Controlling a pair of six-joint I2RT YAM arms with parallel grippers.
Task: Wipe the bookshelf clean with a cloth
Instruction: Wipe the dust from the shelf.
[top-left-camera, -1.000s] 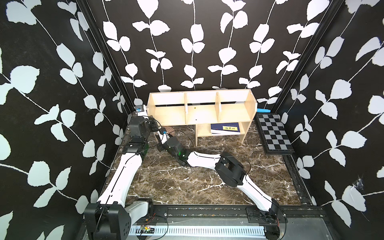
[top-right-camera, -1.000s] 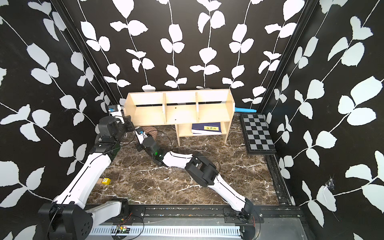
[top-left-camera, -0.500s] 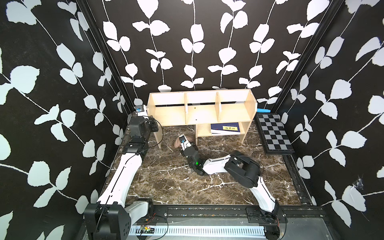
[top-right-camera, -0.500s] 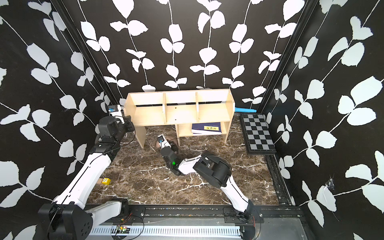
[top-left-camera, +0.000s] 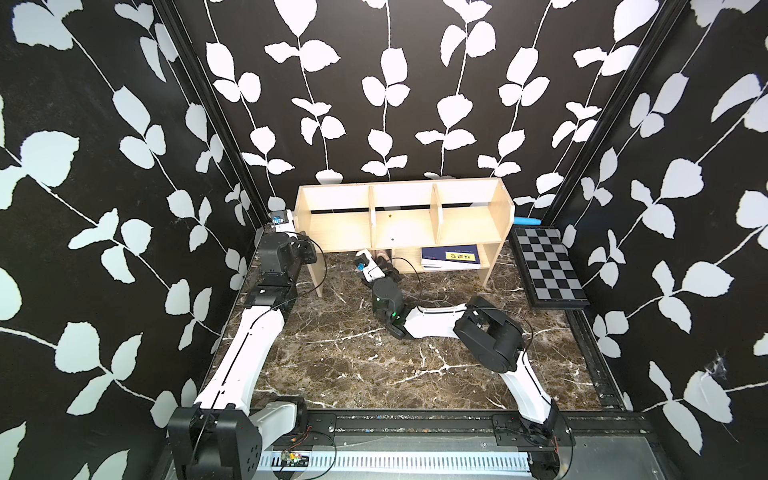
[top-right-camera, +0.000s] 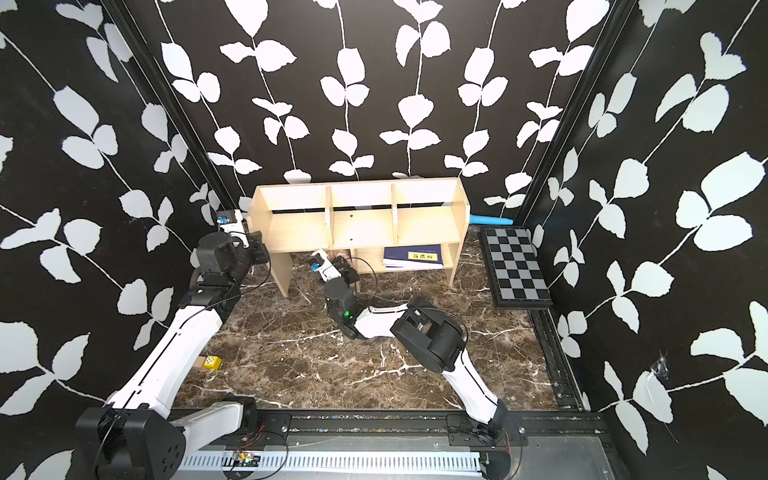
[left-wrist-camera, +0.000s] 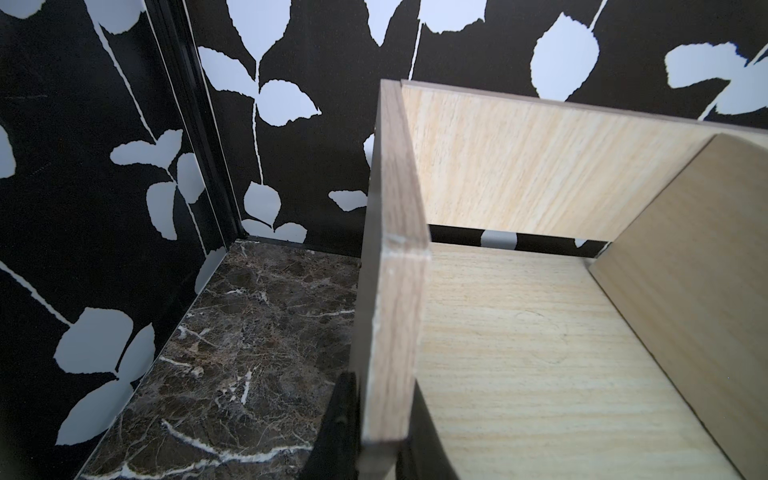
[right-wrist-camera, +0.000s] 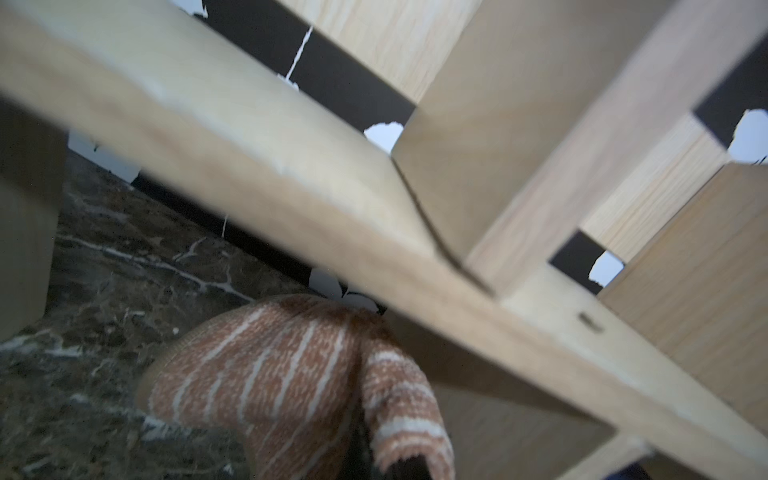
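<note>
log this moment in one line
left gripper: clamping bookshelf end panel | right gripper: holding cloth beneath bookshelf's upper board | book: on bookshelf's lower level

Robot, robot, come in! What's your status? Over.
Left pincer clamped on end panel of light-wood bookshelf. Right pincer shut on striped pinkish-brown cloth, under the shelf board. Dark blue book close by.

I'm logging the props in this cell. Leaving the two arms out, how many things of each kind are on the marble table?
bookshelf: 1
cloth: 1
book: 1
chequered board: 1
blue tube: 1
yellow block: 1
Total: 6
</note>
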